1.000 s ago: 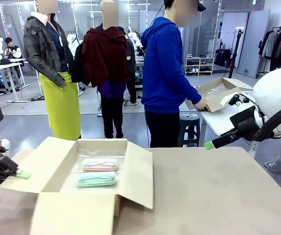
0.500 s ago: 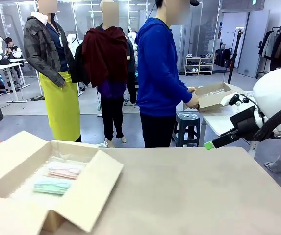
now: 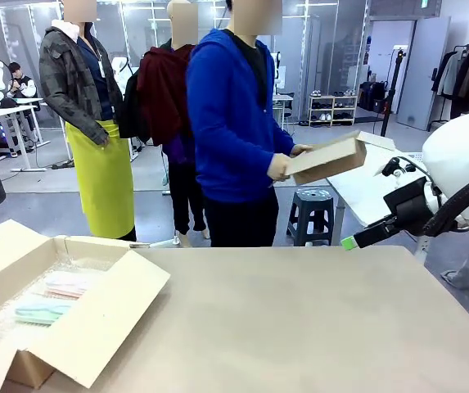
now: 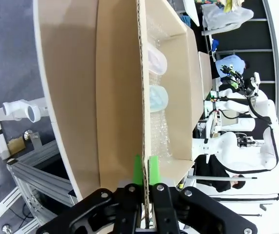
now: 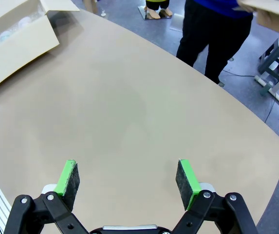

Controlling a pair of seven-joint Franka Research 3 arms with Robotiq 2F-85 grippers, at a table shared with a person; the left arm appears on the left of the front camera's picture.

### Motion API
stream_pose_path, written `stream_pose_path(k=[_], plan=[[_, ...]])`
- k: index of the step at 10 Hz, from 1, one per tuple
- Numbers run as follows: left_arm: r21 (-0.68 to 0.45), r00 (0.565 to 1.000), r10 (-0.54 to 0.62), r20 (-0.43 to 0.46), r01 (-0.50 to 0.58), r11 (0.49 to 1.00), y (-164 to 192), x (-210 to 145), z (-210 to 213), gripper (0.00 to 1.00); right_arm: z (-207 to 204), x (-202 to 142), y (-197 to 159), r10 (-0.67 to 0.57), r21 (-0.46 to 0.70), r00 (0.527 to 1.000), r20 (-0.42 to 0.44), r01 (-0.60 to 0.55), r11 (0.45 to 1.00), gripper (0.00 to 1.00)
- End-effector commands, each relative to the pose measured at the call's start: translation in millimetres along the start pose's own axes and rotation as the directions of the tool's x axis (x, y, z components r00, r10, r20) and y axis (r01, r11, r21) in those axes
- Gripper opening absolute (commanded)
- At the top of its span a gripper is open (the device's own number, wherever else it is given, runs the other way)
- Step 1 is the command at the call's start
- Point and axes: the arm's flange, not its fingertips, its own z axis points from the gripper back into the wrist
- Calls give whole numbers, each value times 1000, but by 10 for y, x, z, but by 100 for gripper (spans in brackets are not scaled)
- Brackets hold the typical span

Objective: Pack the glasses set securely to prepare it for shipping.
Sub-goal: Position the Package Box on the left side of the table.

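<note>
The two glasses cases lie side by side on bubble wrap inside an open cardboard box [image 3: 95,319] at the table's left edge. The pink case [image 3: 69,285] is farther back and the mint green case [image 3: 42,311] nearer. In the left wrist view my left gripper [image 4: 144,170] is shut on the thin edge of one of the box's flaps, with the pink case [image 4: 156,58] and the green case [image 4: 158,97] beyond it. My right gripper [image 5: 127,178] hangs open over bare table, far from the box [image 5: 12,44]. Its green tip [image 3: 349,243] pokes in at the right.
A person in a blue hoodie [image 3: 234,123] stands at the far side holding a smaller cardboard box [image 3: 326,158]. Their legs [image 5: 212,34] show beyond the table's far edge. A stool [image 3: 309,214] and a side table [image 3: 373,192] stand behind.
The open box with both cases has slid left across the table, pulled by its flap. The person has lifted the smaller box off the side table and turned left with it.
</note>
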Motion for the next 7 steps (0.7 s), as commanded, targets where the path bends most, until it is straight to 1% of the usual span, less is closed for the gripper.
stream_pose_path(k=[1, 2, 3, 4, 6, 7], plan=[[-34, 1000, -3, 4, 4, 999, 13, -55, 47, 6, 30, 41, 17, 1, -1, 1000, -10, -1, 1000, 100], [-50, 1000, 7, 0, -7, 999, -3, -86, 30, 6, 30, 41, 17, 1, -1, 1000, -10, -1, 1000, 100], [-67, 1000, 15, -22, -16, 998, -54, -101, -24, 6, 30, 41, 17, 1, -1, 1000, -10, -1, 1000, 100], [-13, 1000, 9, 3, -9, 1000, 33, -47, 13, 6, 30, 41, 17, 1, -1, 1000, -10, -1, 1000, 100], [-29, 1000, 9, -4, -9, 1000, 20, -52, -9, 6, 30, 41, 17, 1, -1, 1000, -10, -1, 1000, 100], [-14, 1000, -5, 21, 5, 1000, -21, -32, 2, 49, 30, 41, 17, 1, -1, 1000, -10, -1, 1000, 100]])
